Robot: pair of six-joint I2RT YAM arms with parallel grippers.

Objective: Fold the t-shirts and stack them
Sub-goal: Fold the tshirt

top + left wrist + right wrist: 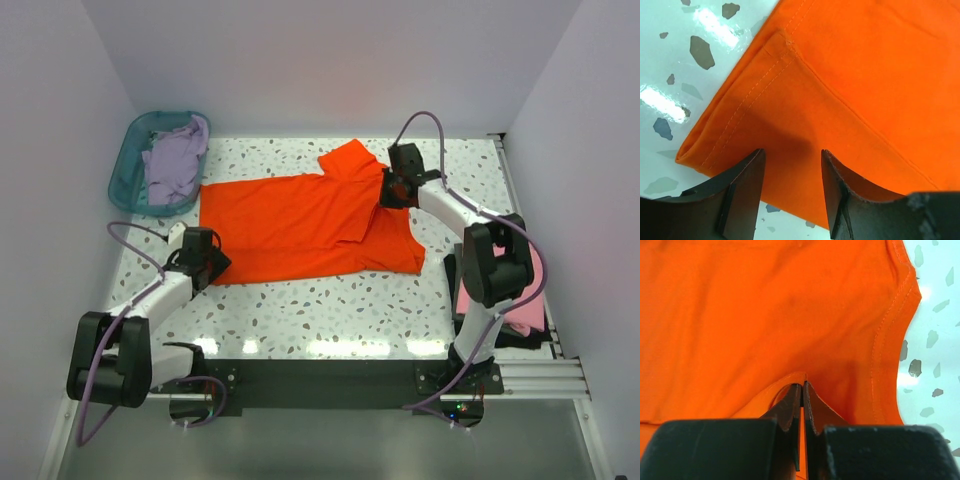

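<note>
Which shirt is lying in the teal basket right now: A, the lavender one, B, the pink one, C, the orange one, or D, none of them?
A: the lavender shirt is heaped inside the teal basket at the far left corner, while the orange shirt lies spread on the table.

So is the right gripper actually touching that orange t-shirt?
Touching. The right wrist view shows the right gripper shut, with a ridge of the orange t-shirt pinched between its fingers.
</note>
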